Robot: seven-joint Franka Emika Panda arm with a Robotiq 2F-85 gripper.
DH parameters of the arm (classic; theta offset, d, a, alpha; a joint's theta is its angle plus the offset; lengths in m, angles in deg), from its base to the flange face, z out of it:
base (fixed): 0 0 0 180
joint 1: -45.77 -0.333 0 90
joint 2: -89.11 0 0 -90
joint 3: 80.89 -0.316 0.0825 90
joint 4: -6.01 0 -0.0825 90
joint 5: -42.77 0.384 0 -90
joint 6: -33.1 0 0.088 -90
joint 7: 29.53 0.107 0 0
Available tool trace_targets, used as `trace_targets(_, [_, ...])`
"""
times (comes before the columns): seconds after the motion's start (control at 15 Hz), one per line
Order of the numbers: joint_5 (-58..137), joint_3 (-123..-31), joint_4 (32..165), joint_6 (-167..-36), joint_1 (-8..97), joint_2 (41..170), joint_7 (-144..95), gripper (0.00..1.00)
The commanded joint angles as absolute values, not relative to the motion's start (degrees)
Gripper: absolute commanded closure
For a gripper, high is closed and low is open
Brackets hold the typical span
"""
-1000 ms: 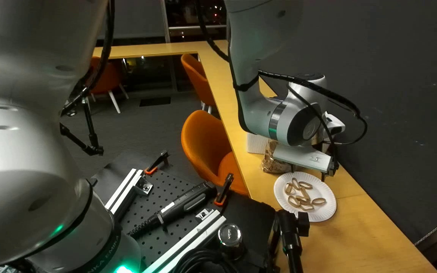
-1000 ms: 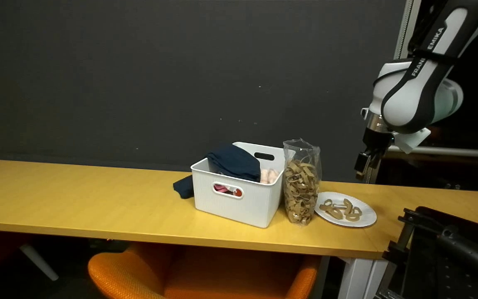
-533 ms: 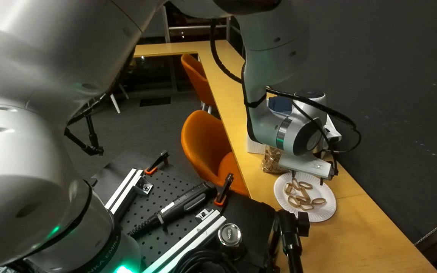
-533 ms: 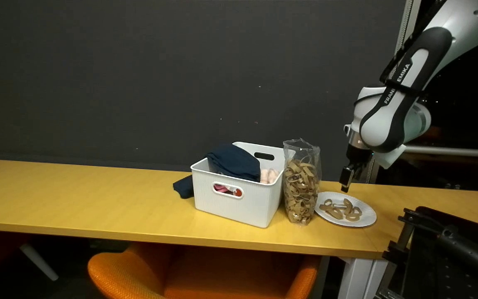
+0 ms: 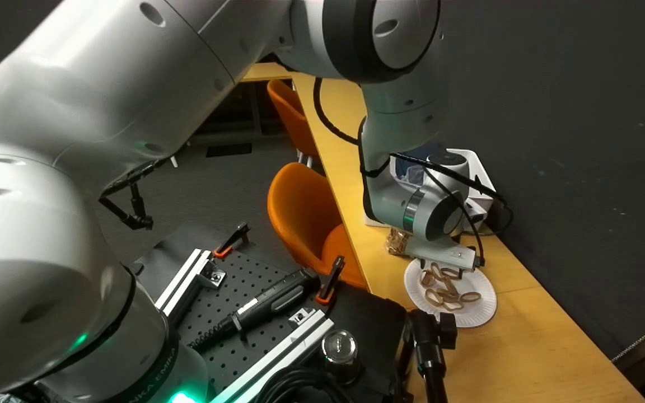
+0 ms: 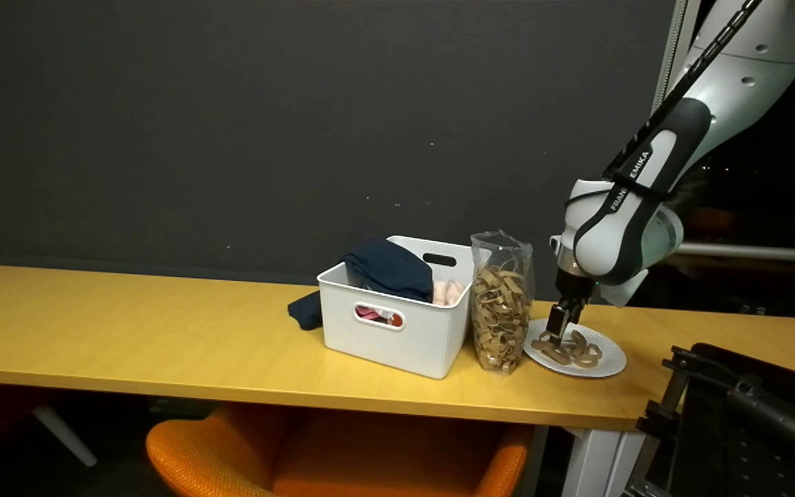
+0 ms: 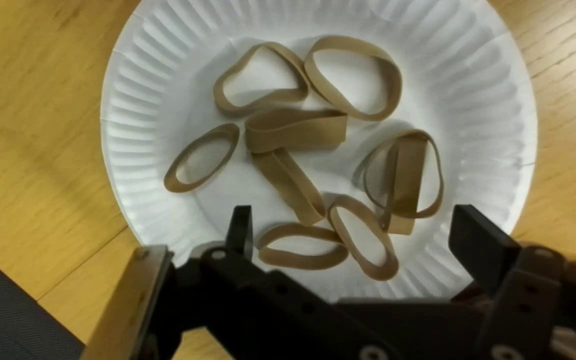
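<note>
Hovering above a white paper plate point(image 7: 133, 115), the gripper point(image 7: 355, 237) points downward with its fingers point(image 7: 241, 230) parted wide, one at left and one at right in the wrist view, plate and tan bands point(image 7: 313, 131) showing in the gap. Bands are flat loops scattered over the plate's middle: several sit on edge as ovals, two near the centre are folded nearly flat, and at right a round loop overlaps a narrow one. Two ovals on the near side lie between the fingertips as seen from the wrist. Contact of fingertips with bands or plate: cannot tell. In an exterior view, plate rests at right on a yellow wooden table point(image 6: 163, 324); just left of it stands a clear bag point(image 6: 501, 317) of similar tan loops, upright, overlapping the plate's left edge in that view; whether they touch cannot be judged. Left of the bag: a white bin point(image 6: 384, 348) with navy cloth point(image 6: 394, 269) heaped in it and a pale pink item point(image 6: 447, 293) beside the cloth; a smaller dark cloth point(image 6: 306, 310) lies on the table at the bin's left. Orange chair point(image 6: 197, 459) on the table's near side, dark grey wall point(image 6: 163, 138) on the far side. Arm point(image 5: 149, 73) reaches across from the left in an exterior view; near its base, a black perforated board point(image 5: 244, 280) carries a black tool point(image 5: 269, 303) with coiled cord.
</note>
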State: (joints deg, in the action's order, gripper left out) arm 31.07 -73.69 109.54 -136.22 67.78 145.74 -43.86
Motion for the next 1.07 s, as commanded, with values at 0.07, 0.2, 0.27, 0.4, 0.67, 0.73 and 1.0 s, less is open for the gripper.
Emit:
trace_targets(0.07, [31.9, -75.7, 103.2, -132.9, 69.3, 150.1, -46.8, 0.00])
trace_targets(0.2, [31.8, -75.5, 101.8, -132.1, 69.0, 151.0, -46.9, 0.00])
trace_targets(0.27, [31.8, -75.5, 101.2, -131.9, 69.1, 151.5, -47.0, 0.00])
trace_targets(0.4, [31.9, -75.5, 100.2, -131.2, 69.1, 152.2, -47.2, 0.00])
trace_targets(0.67, [31.9, -75.9, 98.7, -130.5, 69.4, 153.2, -47.8, 0.32])
trace_targets(0.73, [31.9, -75.9, 98.4, -130.5, 69.4, 153.4, -47.9, 0.42])
trace_targets(1.0, [32.0, -76.1, 97.9, -130.7, 69.8, 153.8, -48.0, 0.73])
